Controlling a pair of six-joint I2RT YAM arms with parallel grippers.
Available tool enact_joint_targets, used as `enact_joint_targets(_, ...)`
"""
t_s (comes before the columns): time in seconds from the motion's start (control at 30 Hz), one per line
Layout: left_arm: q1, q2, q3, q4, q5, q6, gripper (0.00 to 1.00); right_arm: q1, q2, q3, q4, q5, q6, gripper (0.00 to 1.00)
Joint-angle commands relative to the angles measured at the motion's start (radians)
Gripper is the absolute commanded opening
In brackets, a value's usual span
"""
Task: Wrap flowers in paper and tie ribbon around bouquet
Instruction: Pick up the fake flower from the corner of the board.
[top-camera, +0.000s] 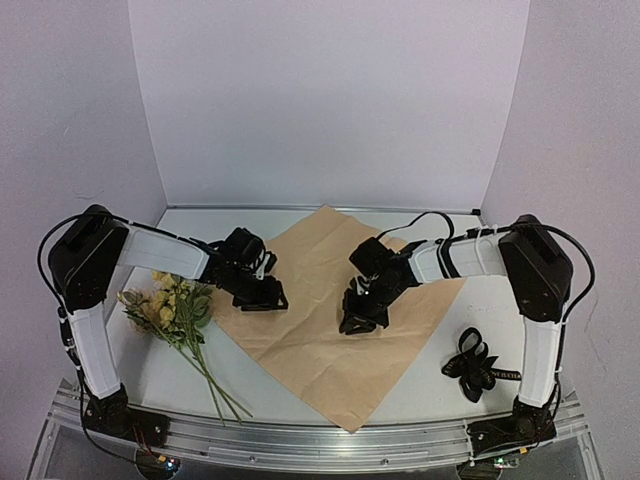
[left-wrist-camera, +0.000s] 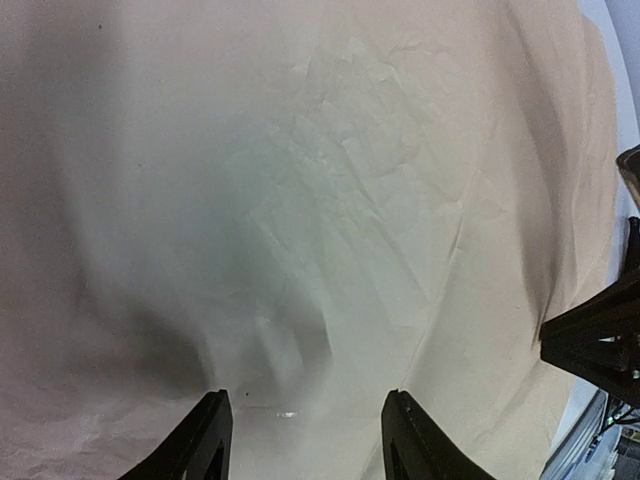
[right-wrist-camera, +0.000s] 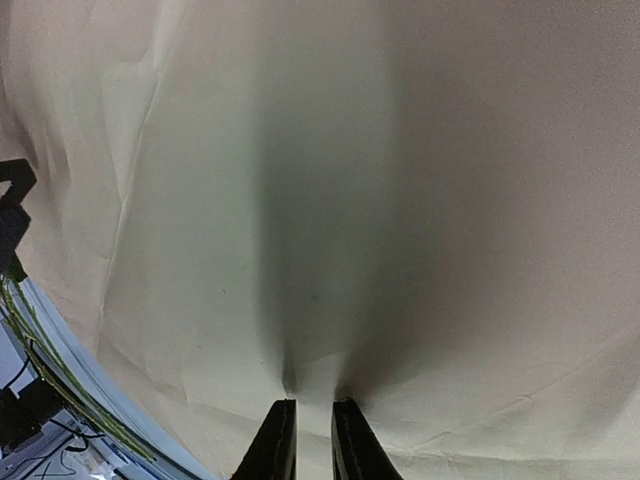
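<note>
Overhead, one tan, creased paper (top-camera: 310, 350) lies as a diamond at centre, with one bunch of yellow flowers (top-camera: 170, 305) at 9 o'clock and one curled black ribbon (top-camera: 478, 368) at 4. The left gripper (top-camera: 264, 297) and right gripper (top-camera: 358, 320) reach over the sheet. Left wrist: two fingers (left-wrist-camera: 205, 445) stand apart, open above the wrinkles. Right wrist: two fingers (right-wrist-camera: 275, 445) stand nearly together, with only their shadows on the paper before them.

Matt, creased paper (top-camera: 300, 345) on a smooth pale table (top-camera: 425, 385)
The tan sheet is dull and finely wrinkled, with sharp fold lines. By the table's near right corner the black ribbon (top-camera: 477, 367) looks like cloth with a slight sheen. A grooved bare-metal rail (top-camera: 320, 440) runs along the near edge; the arms (top-camera: 165, 250) wear smooth white plastic shells.
</note>
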Motion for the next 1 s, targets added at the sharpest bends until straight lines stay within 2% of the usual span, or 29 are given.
enact_joint_targets(0.0, 0.007, -0.169, 0.026, -0.098, -0.085, -0.093, 0.58, 0.017, 0.018, 0.004, 0.027, 0.064, 0.020, 0.15)
enact_joint_targets(0.1, 0.007, -0.295, -0.023, -0.202, -0.209, -0.236, 0.61, 0.025, 0.033, 0.006, 0.009, 0.110, 0.032, 0.15)
enact_joint_targets(0.23, 0.009, -0.471, -0.122, -0.405, -0.418, -0.503, 0.72, 0.035, 0.046, 0.010, -0.029, 0.166, 0.048, 0.15)
enact_joint_targets(0.47, 0.008, -0.732, -0.314, -0.665, -0.516, -0.836, 0.81, 0.062, 0.076, 0.048, -0.026, 0.163, 0.070, 0.16)
enact_joint_targets(0.57, 0.009, -0.781, -0.382, -0.650, -0.482, -0.886, 0.84, 0.070, 0.075, 0.071, -0.023, 0.145, 0.073, 0.19)
enact_joint_targets(0.73, 0.008, -0.757, -0.457, -0.581, -0.431, -0.925, 0.91, 0.074, 0.060, 0.126, -0.027, 0.101, 0.086, 0.23)
enact_joint_targets(0.97, 0.007, -0.610, -0.470, -0.403, -0.398, -0.884, 0.94, 0.075, 0.004, 0.177, -0.066, 0.082, 0.074, 0.26)
